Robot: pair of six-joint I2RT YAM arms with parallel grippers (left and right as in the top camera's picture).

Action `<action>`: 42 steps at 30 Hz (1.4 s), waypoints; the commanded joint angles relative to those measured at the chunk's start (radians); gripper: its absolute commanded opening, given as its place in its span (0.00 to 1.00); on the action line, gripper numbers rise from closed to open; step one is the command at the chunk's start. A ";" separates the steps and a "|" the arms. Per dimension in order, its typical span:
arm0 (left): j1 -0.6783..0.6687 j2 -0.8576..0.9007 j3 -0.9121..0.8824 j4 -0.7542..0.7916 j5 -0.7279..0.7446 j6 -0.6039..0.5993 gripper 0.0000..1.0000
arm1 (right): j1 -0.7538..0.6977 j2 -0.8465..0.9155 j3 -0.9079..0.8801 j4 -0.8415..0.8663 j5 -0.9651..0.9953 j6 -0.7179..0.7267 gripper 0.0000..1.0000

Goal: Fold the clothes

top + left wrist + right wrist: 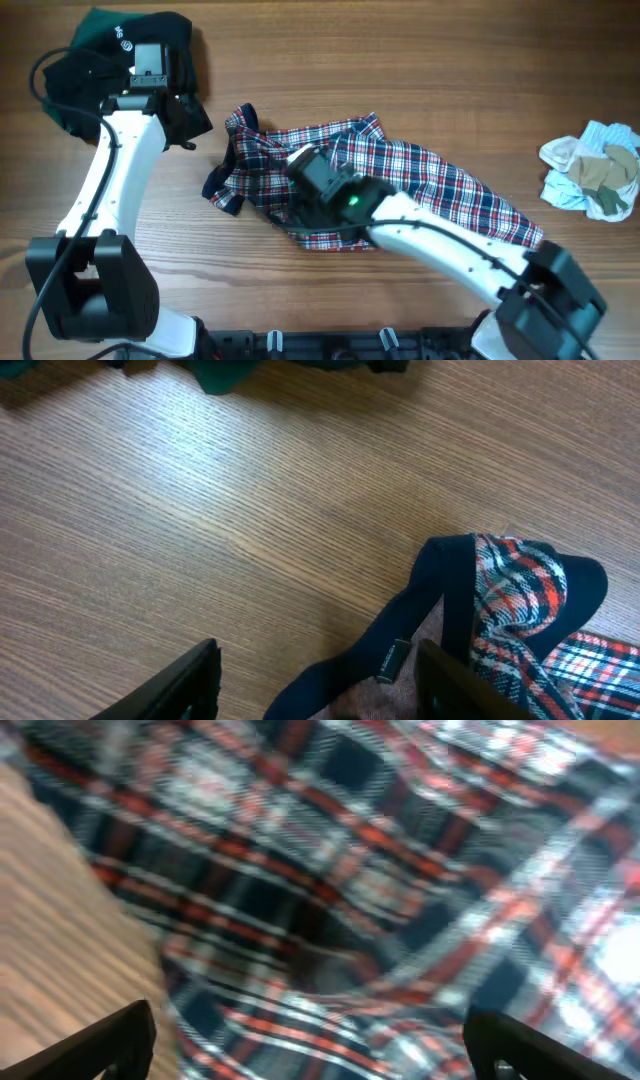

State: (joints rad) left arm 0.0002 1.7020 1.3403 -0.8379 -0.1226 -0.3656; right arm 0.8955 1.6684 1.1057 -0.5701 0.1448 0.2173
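Closest to the lens are the right hand's [315, 1042] two dark fingers [115, 1038], spread wide at the bottom of its wrist view with nothing between them. It is released and hovers low over the plaid top [380, 890], which fills that view in blurred folds. From overhead, the top lies rumpled across the middle of the wooden surface [400, 60], running from upper left toward lower right, with the right arm reaching over its lower edge. The left hand [320, 690] is at the top's left end with its fingers apart too. A strip of navy trim [440, 590] lies between them unpinched, so I read that hand as released as well. A dark garment [100, 45] is heaped at the far left, and a pale bundle [592, 172] sits well apart at the right edge.

The top looks like thin woven cloth: light, limp and not fragile, so it will likely sag and drag wherever it is not held. The bound navy edges at neck and armholes are thicker and seem the surest places to pinch. One such point per hand would probably let it be spread flat before any fold.
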 commanded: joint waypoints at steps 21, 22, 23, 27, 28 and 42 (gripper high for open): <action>0.003 0.008 0.013 -0.012 0.002 -0.016 0.63 | -0.078 0.242 -0.003 0.131 0.213 0.130 0.98; 0.003 0.008 0.013 -0.012 0.002 -0.016 0.63 | -0.077 0.248 -0.003 0.137 0.186 0.110 0.98; 0.003 0.008 0.013 -0.012 0.002 -0.016 0.63 | -0.076 0.248 -0.003 0.136 0.171 0.110 0.98; 0.003 0.008 0.013 -0.011 0.002 -0.017 0.63 | -0.076 0.232 0.013 0.123 0.106 0.096 0.99; 0.003 0.008 0.013 -0.011 0.002 -0.017 0.63 | -0.076 0.232 0.023 0.114 0.085 0.097 0.99; 0.003 0.008 0.013 -0.012 0.002 -0.016 0.63 | -0.076 0.237 0.029 0.037 0.222 0.202 0.08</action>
State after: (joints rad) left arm 0.0002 1.7020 1.3403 -0.8490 -0.1226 -0.3660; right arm 0.8154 1.8965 1.1248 -0.5278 0.3042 0.3992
